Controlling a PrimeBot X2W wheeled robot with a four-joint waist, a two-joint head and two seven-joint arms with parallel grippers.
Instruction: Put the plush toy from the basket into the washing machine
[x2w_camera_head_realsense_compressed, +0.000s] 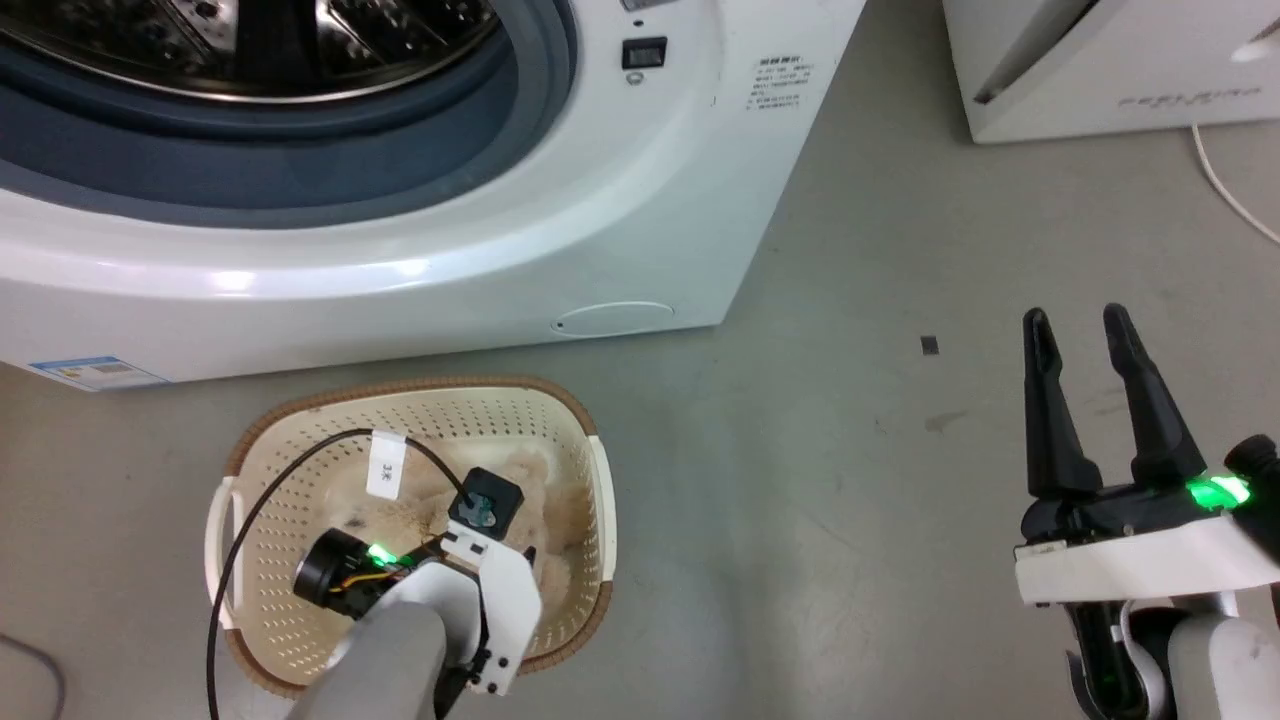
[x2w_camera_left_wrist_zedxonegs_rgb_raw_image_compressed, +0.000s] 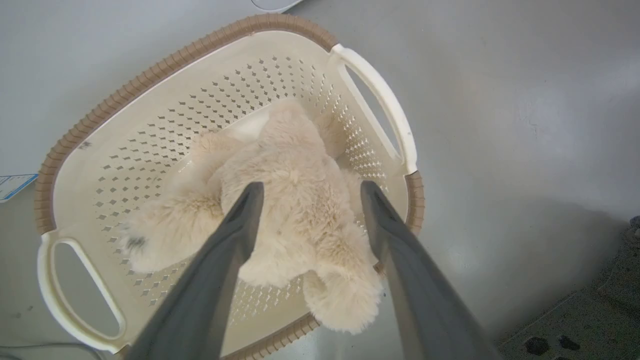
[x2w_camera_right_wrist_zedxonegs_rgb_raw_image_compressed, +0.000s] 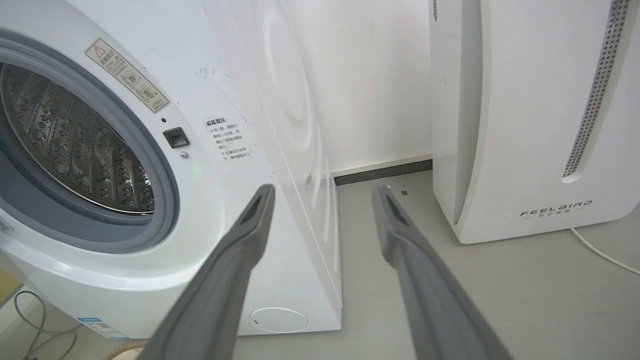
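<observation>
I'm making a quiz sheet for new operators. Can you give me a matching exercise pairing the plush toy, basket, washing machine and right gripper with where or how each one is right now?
Column one:
1. plush toy
2. basket
3. washing machine
4. right gripper

Column two:
A. open, holding nothing, over the floor
B. lying in the basket
C. on the floor in front of the washing machine
D. opening uncovered, steel drum showing

Pairs: 1-B, 2-C, 3-D, 4-A
</observation>
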